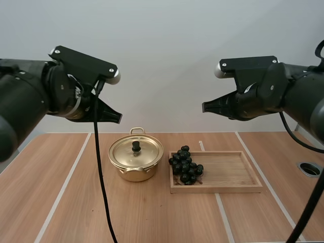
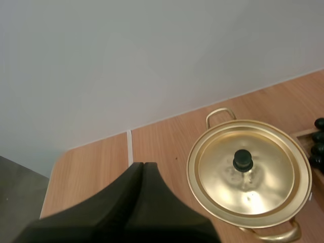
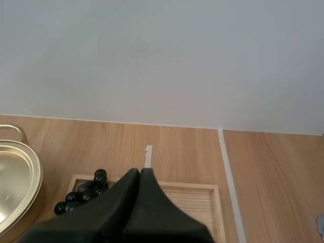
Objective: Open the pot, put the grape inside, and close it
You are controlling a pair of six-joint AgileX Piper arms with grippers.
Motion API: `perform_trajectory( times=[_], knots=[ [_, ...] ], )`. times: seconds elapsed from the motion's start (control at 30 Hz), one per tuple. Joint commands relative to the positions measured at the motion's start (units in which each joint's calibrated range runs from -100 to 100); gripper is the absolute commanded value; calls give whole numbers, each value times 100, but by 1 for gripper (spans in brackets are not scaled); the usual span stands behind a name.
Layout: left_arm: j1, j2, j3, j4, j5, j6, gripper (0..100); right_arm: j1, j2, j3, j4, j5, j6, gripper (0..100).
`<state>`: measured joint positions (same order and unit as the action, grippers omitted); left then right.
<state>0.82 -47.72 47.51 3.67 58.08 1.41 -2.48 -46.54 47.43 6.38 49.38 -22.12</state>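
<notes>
Wooden table [image 1: 76, 202] below, both up high: left gripper [image 1: 118, 118] and right gripper [image 1: 204, 107] pressed closed, holding nothing. Lidded pot [image 1: 132, 173] sits just beside the tray [image 1: 233, 174], grapes [image 1: 185, 165] lying in it.

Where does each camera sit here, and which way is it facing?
High view: behind and above the bases, facing forward and down over the table; both arms show, left gripper and right gripper raised.
Left wrist view: on the left arm, looking down past its shut gripper at the lidded pot.
Right wrist view: on the right arm, looking past its shut gripper at the tray.
Shared: both wrist views catch the pot and the grapes.
</notes>
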Motion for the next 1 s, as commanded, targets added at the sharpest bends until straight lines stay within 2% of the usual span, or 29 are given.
perform_trajectory(
  times=[0.0,0.4,0.53,0.6,0.67,0.73,0.77,0.8,0.83,0.87,0.93,0.97],
  knots=[
    [8,249,-60,-85,-41,44,0,9,290,-131,-68,187,-30,0],
    [8,339,-60,14,-94,64,0,9,409,-131,-90,-157,-66,0],
    [8,339,-60,6,-94,608,0,9,409,-131,-118,-182,-352,0],
    [8,339,-60,-68,-114,965,6,9,409,-131,-118,-182,-553,0],
    [8,339,-60,-175,-239,1250,17,9,409,-131,-118,-182,-675,0],
    [8,339,-60,-367,-381,1549,36,9,409,-144,-118,-159,-811,18],
    [8,339,-60,-500,-432,1640,50,9,409,-156,-118,-157,-893,35],
    [8,362,-60,-622,-489,1742,63,9,409,-156,-118,-136,-991,57],
    [8,403,-71,-703,-490,1836,74,9,409,-156,-118,-136,-1072,75],
    [8,465,-87,-728,-490,1899,87,9,409,-156,-118,-123,-1149,100],
    [0,616,-130,-753,-490,1975,97,9,409,-156,-118,-55,-1234,100],
    [0,731,-147,-753,-490,1975,99,9,409,-156,-118,-12,-1253,100]
  ],
)
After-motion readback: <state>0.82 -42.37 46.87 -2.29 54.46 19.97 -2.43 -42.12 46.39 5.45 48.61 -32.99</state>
